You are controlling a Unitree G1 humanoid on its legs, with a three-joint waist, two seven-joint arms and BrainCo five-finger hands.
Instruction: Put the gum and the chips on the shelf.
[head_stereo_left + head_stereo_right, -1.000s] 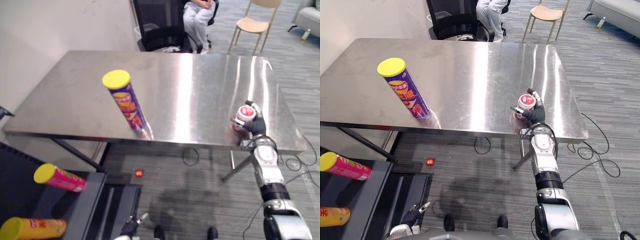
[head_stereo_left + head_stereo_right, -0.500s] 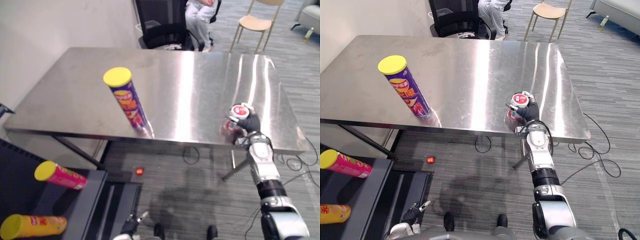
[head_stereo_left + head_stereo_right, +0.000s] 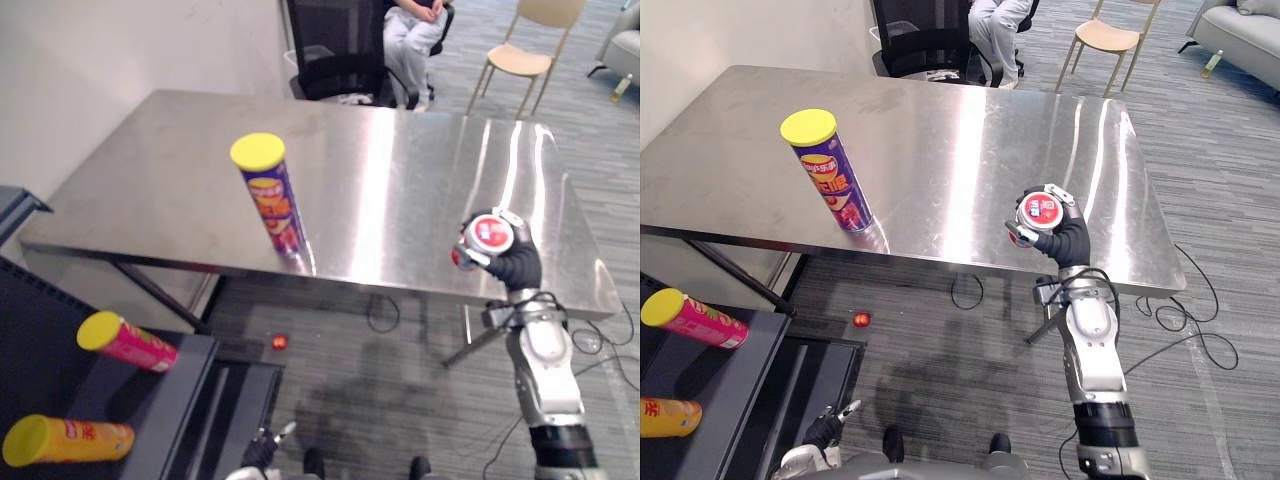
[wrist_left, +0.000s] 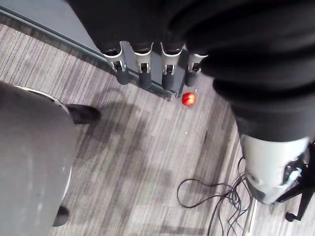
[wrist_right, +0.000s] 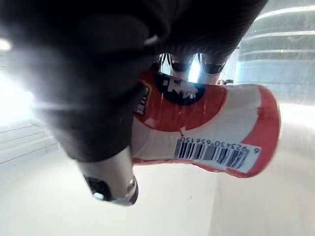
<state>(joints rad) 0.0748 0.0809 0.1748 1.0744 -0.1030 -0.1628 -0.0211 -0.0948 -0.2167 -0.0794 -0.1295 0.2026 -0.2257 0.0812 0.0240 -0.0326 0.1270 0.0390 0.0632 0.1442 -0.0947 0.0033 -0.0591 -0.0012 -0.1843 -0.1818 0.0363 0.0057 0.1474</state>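
My right hand (image 3: pixel 520 266) is shut on the red and white gum tub (image 3: pixel 491 233), which hangs tilted a little above the steel table (image 3: pixel 400 170) near its front right edge; its fingers curl round the tub (image 5: pixel 211 132). The purple chips can (image 3: pixel 272 198) with a yellow lid stands upright near the table's front edge, left of the middle. At the lower left is the dark shelf (image 3: pixel 165 395). My left hand (image 3: pixel 262 453) hangs low near the floor, fingers (image 4: pixel 145 73) straight and holding nothing.
A pink can (image 3: pixel 125 342) and an orange can (image 3: pixel 65 441), both yellow-lidded, stand on the shelf. A small red thing (image 3: pixel 279 342) lies on the floor under the table. Behind the table are a black office chair (image 3: pixel 340 50), a seated person (image 3: pixel 418 30) and a wooden chair (image 3: pixel 528 55).
My right hand has closed round the gum tub and raised it off the table. The camera has shifted slightly. The chips can has not moved.
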